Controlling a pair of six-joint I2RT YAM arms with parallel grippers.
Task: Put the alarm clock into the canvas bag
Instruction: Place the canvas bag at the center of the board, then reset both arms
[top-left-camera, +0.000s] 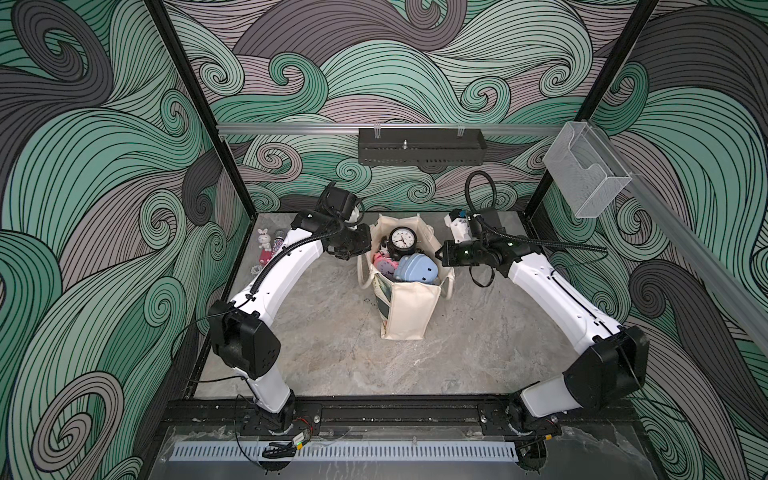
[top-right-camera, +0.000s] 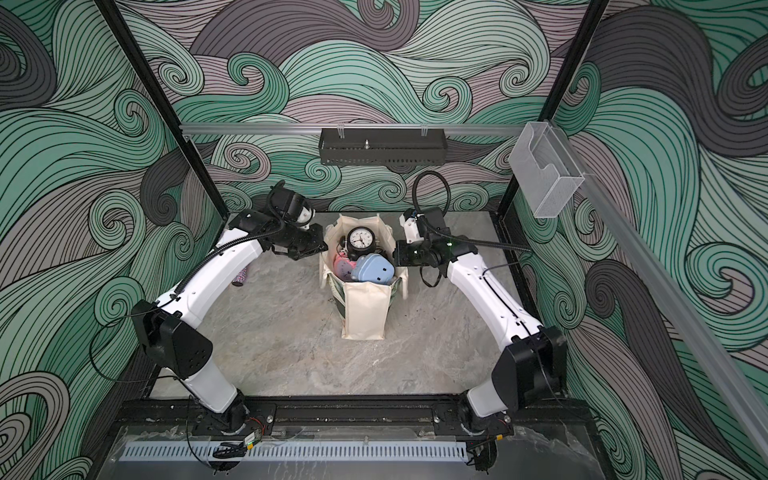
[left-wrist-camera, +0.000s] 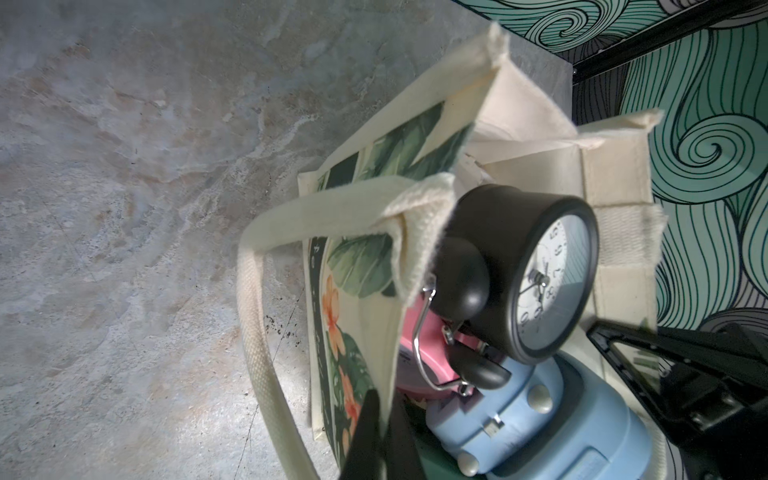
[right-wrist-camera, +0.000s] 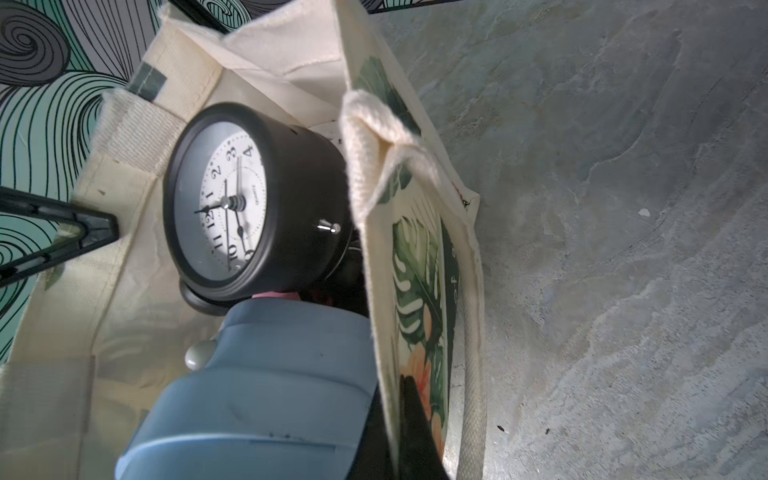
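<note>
As the alarm clock lies in the canvas bag, left gripper and right gripper each pinch the bag's rim; placement looks done; next, let go gently.

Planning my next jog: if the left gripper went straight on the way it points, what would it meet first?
The canvas bag: the left gripper is shut on its printed wall. Pushed on, it would probably meet the pink clock next, though depth is unclear.

Cloth canvas bag; matt alarm clock
</note>
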